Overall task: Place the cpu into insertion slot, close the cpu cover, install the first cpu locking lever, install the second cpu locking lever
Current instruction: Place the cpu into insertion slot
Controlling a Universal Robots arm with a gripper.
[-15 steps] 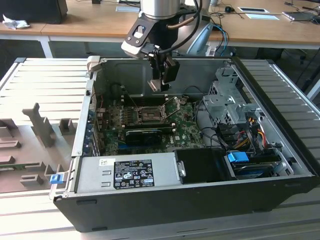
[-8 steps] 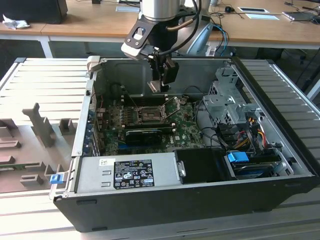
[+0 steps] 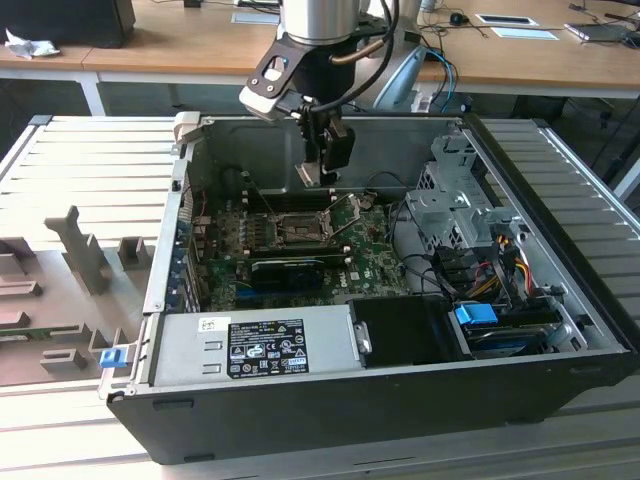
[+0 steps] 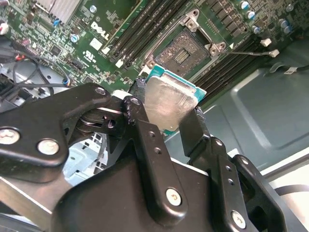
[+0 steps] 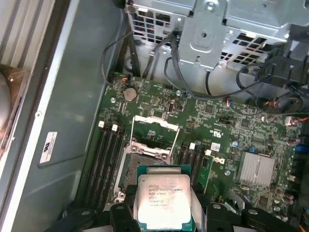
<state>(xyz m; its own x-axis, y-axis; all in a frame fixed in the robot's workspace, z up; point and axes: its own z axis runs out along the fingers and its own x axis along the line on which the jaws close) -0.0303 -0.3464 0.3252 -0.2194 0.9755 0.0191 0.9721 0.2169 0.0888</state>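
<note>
My gripper hangs over the back of the green motherboard, shut on the cpu. In both wrist views the cpu shows its pale silver top and teal edge, clamped between the two black fingers. It is held in the air, apart from the board. The insertion slot lies open below it, dark inside a silver frame. The cpu cover is swung up off the socket. A thin wire locking lever sticks out beside the socket.
The board sits in an open computer case. A power supply lies along the near side, and a drive cage with cables is at the exterior view's right. Black memory slots flank the socket.
</note>
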